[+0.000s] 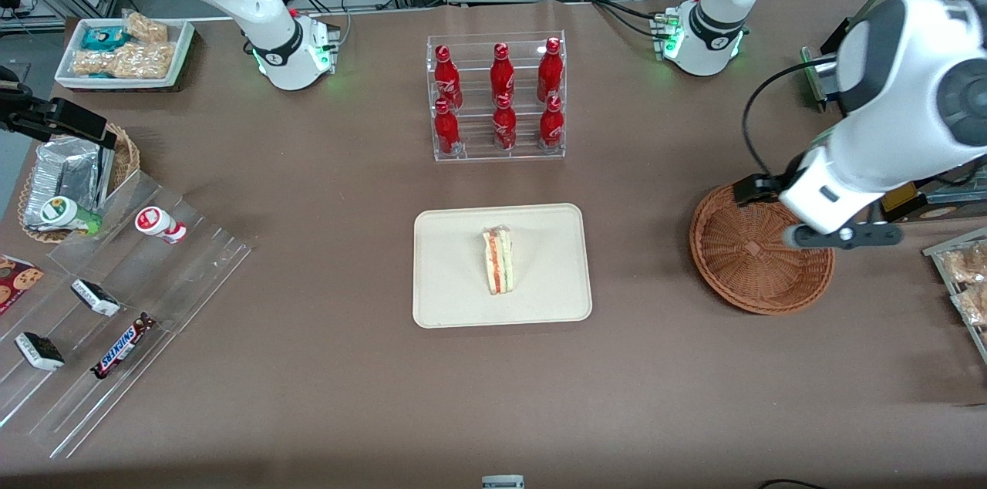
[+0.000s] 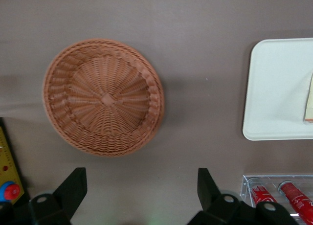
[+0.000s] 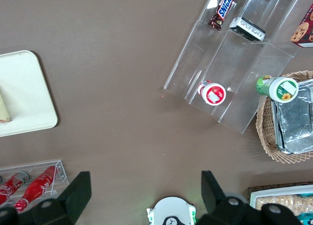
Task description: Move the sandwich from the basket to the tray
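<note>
Now sandwich (image 1: 499, 260) lies on tray (image 1: 451, 296), well apart from open-fingered tool (image 2: 139, 188).

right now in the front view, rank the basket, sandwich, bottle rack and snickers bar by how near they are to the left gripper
The gripper, open, hangs above the basket's rim.
1. basket, directly under it.
2. sandwich, on the tray mid-table.
3. bottle rack, farther from the camera.
4. Snickers bar, at the parked arm's end.

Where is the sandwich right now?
The sandwich lies on the tray, nearer the front camera than the bottle rack. The gripper, jaws open, hovers by the empty basket.
</note>
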{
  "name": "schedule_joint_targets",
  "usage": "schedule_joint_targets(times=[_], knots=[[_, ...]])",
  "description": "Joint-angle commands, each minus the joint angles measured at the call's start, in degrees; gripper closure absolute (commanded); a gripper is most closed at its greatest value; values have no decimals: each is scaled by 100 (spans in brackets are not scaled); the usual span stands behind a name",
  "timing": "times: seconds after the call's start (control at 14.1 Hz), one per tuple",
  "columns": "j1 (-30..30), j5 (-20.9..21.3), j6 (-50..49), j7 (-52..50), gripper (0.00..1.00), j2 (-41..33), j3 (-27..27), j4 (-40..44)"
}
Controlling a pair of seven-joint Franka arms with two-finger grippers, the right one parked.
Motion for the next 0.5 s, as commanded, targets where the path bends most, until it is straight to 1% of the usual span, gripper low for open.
schedule_joint_targets(times=[0.0,0.28,0.42], knots=[[315,50,36,98,0,-315,-70,-138],[772,-20,133,98,0,-491,-79,-112],[808,-38,72,98,0,-500,-62,-112]])
